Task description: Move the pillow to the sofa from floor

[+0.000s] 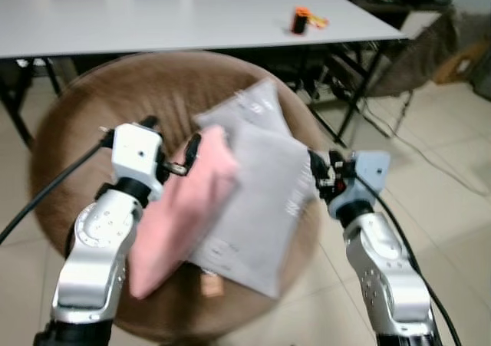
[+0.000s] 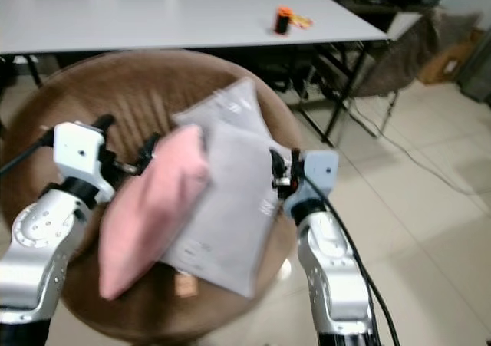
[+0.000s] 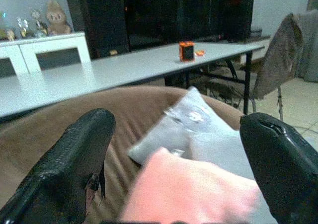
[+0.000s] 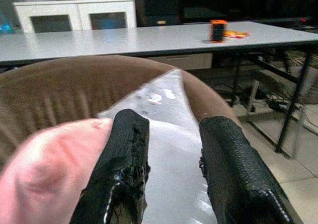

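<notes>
A pink pillow (image 1: 184, 215) and a grey plastic-wrapped pillow (image 1: 261, 200) lie tilted over the round brown sofa cushion (image 1: 115, 100). Both look blurred. My left gripper (image 1: 184, 158) is at the pink pillow's upper left edge. Its fingers (image 3: 84, 149) stand wide open, with the pink pillow (image 3: 194, 194) low between them. My right gripper (image 1: 316, 176) is in the air by the grey pillow's right edge. Its fingers (image 4: 124, 154) are a little apart, and the grey pillow (image 4: 169, 149) shows in the gap.
A long white table (image 1: 153, 16) stands behind the brown cushion, with an orange and black object (image 1: 300, 20) on it. A chair draped with brown cloth (image 1: 406, 54) and cables are at the right. Tiled floor (image 1: 445, 208) lies to the right.
</notes>
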{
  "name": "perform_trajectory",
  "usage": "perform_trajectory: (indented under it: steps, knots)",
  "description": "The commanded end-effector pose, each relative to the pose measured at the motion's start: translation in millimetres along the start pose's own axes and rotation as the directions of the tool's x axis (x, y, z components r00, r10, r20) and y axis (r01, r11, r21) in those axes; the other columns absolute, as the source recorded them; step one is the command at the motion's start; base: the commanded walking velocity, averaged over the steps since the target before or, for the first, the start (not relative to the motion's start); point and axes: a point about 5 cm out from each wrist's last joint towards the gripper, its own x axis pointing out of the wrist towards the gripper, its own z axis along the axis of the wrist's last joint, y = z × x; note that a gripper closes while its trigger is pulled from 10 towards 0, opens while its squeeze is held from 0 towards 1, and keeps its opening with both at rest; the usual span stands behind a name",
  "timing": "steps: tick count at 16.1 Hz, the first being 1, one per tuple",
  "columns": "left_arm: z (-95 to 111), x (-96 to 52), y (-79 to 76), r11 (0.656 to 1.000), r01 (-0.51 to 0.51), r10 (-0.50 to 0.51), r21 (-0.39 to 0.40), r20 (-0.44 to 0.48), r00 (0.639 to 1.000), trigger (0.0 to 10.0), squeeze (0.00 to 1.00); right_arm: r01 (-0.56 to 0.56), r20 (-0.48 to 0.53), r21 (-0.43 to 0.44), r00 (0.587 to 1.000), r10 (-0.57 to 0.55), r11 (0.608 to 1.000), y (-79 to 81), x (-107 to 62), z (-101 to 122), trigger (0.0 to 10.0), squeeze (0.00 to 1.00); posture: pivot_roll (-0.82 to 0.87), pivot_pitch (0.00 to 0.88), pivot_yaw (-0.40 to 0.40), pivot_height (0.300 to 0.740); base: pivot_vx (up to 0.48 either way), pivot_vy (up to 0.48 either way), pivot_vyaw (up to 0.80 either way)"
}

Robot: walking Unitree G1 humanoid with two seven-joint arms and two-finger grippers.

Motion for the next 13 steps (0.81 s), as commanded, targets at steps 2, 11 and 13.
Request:
perform_trajectory:
  steps: [2, 11, 13]
  knots:
    - [-2.0, 7.0, -6.4, 0.999, 0.034, -0.034, 0.012, 0.004, 0.999, 10.0, 0.15, 0.079, -0.009, -0.013, 0.997, -0.079, 0.997, -14.5, -0.9, 0.0, 10.0, 0.0, -0.01, 0.0, -0.045, 0.74, 0.0, -0.48, 0.0]
    - [-24.1, 15.7, -1.0, 1.0, 0.024, -0.024, 0.012, -0.023, 0.999, 10.0, 0.15, 0.168, -0.036, -0.019, 0.985, -0.168, 0.986, -25.0, 0.4, -3.6, 10.0, 0.0, -0.03, 0.0, -0.028, 0.74, 0.0, -0.48, -0.68]
    - [-28.6, 18.5, -0.5, 1.0, 0.023, -0.023, 0.013, -0.027, 0.999, 10.0, 0.15, 0.166, -0.039, -0.02, 0.985, -0.167, 0.986, -24.5, 2.5, -4.3, 10.0, 0.0, -0.03, 0.0, -0.031, 0.74, 0.0, -0.48, -0.8]
